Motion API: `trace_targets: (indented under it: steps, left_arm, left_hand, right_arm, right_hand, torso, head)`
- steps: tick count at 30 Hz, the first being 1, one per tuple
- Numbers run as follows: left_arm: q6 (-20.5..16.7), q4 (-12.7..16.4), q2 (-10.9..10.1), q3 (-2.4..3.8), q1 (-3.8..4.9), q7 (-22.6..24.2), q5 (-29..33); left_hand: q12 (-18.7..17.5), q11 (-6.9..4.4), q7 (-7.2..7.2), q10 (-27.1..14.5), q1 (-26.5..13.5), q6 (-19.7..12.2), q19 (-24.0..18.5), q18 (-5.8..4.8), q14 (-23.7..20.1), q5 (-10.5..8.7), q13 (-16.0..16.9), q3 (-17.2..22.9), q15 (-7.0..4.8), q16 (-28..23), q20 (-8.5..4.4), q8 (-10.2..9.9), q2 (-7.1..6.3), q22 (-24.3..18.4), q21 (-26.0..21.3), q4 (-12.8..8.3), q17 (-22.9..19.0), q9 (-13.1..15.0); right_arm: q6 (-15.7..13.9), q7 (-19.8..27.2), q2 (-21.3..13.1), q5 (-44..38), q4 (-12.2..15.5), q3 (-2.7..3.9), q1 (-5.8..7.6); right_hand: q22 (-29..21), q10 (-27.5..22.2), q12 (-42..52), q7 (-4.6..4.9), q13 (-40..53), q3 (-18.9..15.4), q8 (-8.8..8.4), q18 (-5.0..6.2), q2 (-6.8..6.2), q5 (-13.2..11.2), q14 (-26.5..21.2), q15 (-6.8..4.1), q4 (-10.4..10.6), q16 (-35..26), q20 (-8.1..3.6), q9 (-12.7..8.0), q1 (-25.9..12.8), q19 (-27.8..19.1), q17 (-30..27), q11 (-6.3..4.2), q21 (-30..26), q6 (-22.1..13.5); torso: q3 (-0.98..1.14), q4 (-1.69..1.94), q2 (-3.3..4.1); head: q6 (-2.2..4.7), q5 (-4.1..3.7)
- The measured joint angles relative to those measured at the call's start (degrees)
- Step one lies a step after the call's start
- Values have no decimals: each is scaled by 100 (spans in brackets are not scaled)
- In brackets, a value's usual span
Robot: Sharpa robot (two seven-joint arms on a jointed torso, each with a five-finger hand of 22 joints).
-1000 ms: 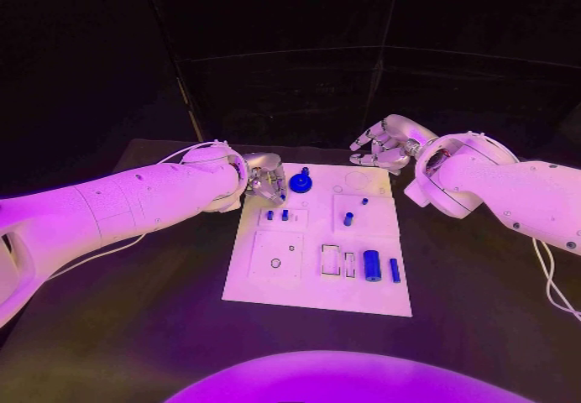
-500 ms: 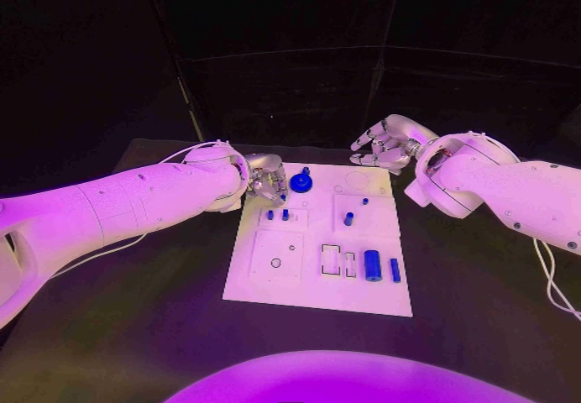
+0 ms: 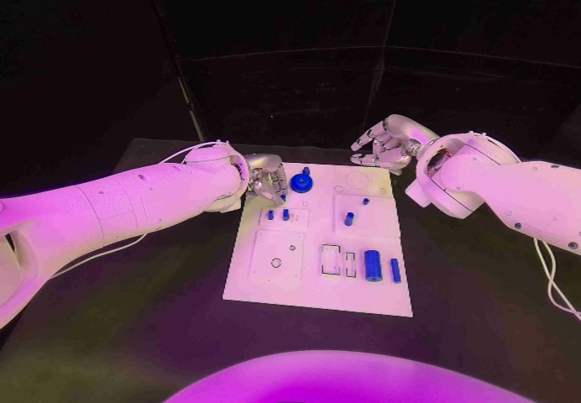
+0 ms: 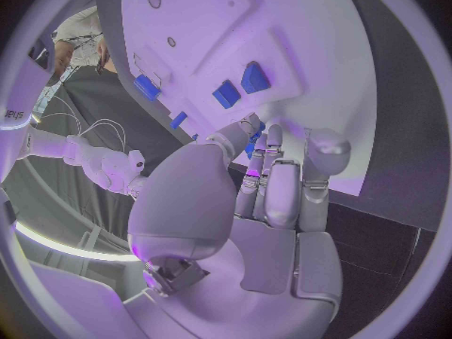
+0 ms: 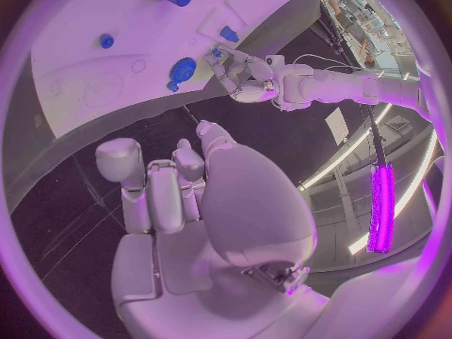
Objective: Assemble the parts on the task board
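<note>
Robotics lab or test cell. Black table [image 3: 145,336] carries a white task board [image 3: 317,290] with cut recesses and small blue parts [image 3: 372,265]. Dark curtain walls behind the table. Beyond the board, right wrist view: strip lights [image 5: 381,203], cluttered benches [image 5: 362,11].

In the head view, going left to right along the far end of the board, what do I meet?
Left hand at the task board's far left corner → round blue part → right hand beyond the far right corner.
</note>
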Motion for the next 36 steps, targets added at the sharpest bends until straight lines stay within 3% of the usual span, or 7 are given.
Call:
trace_targets:
  steps: [8,12,14,19,28,32,36]
  left_arm:
    - [-9,10,-23,0,-1,0,-3]
    - [-12,56,-102,0,-1,0,8]
    - [-22,99,-178,1,-1,5,28]
    - [-92,195,-351,5,0,37,102]
    - [-320,341,-657,39,13,143,323]
    - [-554,410,-813,64,36,342,680]
    - [-889,619,-1057,73,49,833,1434]
  left_hand:
    - [-23,20,0,-20,2,-41,0,-1,0,0,0,0,0,0,0,-22,-46,-15,-20,0,-25,0]
    - [-100,59,-21,-83,-69,-124,-27,0,-31,-22,1,-45,31,-43,27,-99,-165,-53,-107,41,-109,0]
    - [-133,51,-41,-114,-142,-185,-27,0,-41,-22,1,-142,41,-44,27,-146,-238,-56,-107,56,-141,1]
    - [-157,29,-71,-155,-191,-215,-27,0,-41,-43,1,-368,41,-66,27,-174,-342,-6,-79,113,-127,12]
    - [-183,50,-70,-215,-188,-216,-7,0,-41,-43,4,-467,41,-66,48,-178,-339,29,-53,118,-100,22]
    - [-183,54,-12,-210,-47,17,-7,-1,-19,-43,22,-484,63,-56,48,-65,-198,-76,-200,135,-160,66]
    - [-183,49,-29,-111,4,138,-176,-1,-92,-43,26,-484,57,-183,52,-36,-147,-318,-579,135,-432,68]
  right_arm:
    - [6,-6,-14,-2,-13,0,0]
    - [48,-36,-58,-20,-13,0,0]
    - [81,-66,-88,-53,-10,0,0]
    - [158,-139,-153,-148,0,0,0]
    - [282,-261,-392,-344,-4,-9,0]
    - [341,-271,-474,-556,45,-11,-20]
    - [417,-247,-567,-953,153,-18,-91]
  right_hand:
    - [-74,-77,-42,-1,-89,0,0,0,0,0,0,0,0,-51,0,0,0,0,-60,10,-67,-1]
    - [-1186,-828,-1275,62,-1437,155,0,183,-90,0,-2,86,131,1003,78,-4,165,-474,207,118,-878,-65]
    - [-1702,-1164,-1788,61,-1923,208,0,319,-99,0,1,144,225,1135,135,-4,174,-654,237,111,-1258,-64]
    - [-2351,-1333,-2347,73,-2437,288,5,408,-185,-40,1,144,351,1150,165,6,253,-824,239,122,-1779,-52]
    - [-2532,-1486,-3281,25,-3279,366,333,405,-335,-135,1,144,332,1149,147,103,323,-788,238,112,-1997,272]
    - [-2512,-1364,-3693,2,-3710,518,374,405,-306,-458,1,144,220,1150,119,101,570,-624,238,80,-1984,388]
    - [-1609,-1190,-4027,-22,-4052,619,378,348,-377,-701,1,144,172,1150,120,58,679,-195,238,68,-1336,430]
  torso:
    - [0,-2,1]
    - [-1,-2,1]
    - [-2,-2,1]
    - [-2,-2,1]
    - [-1,-3,-5]
    - [3,-8,-5]
    - [2,-7,-5]
  head:
    - [1,-2]
    - [-4,-20]
    - [-5,-30]
    - [5,-32]
    - [34,-51]
    - [64,-137]
    - [127,-255]
